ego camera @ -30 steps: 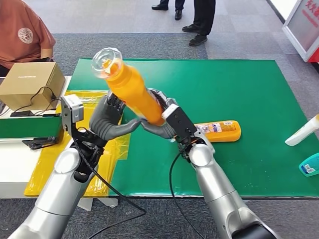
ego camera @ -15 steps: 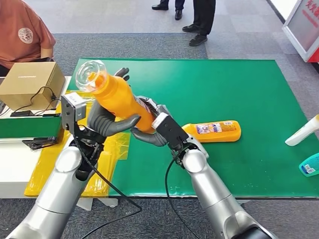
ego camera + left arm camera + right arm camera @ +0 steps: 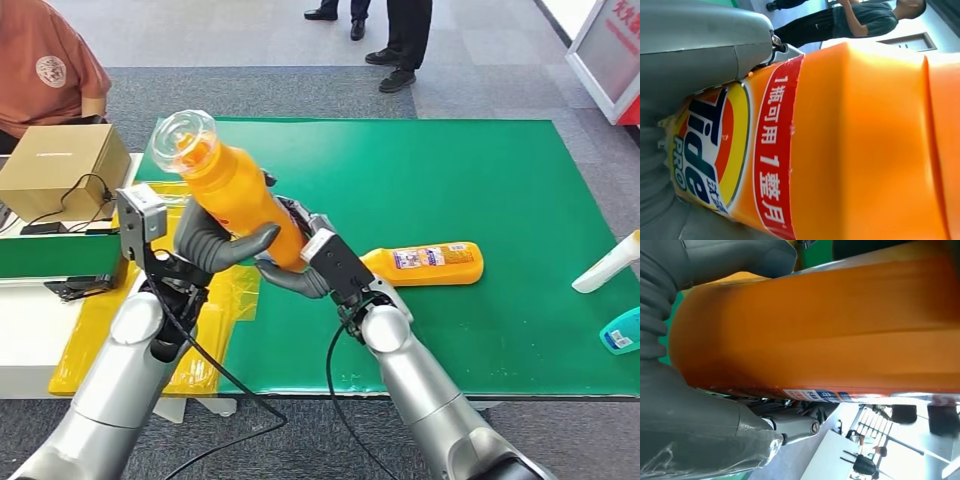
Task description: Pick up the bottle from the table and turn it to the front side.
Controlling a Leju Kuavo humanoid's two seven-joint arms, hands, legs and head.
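My left robot hand (image 3: 215, 240) and right robot hand (image 3: 298, 262) both wrap closed around the orange bottle (image 3: 230, 190), held tilted above the green bench (image 3: 468, 180), clear cap (image 3: 181, 140) pointing up-left.

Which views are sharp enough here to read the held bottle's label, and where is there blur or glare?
Left wrist view: sharp, the bottle's Tide label reads clearly. Right wrist view: the orange body is smeared and soft, with a blown-out bright background. Head view: evenly lit, the clear cap catches some glare.
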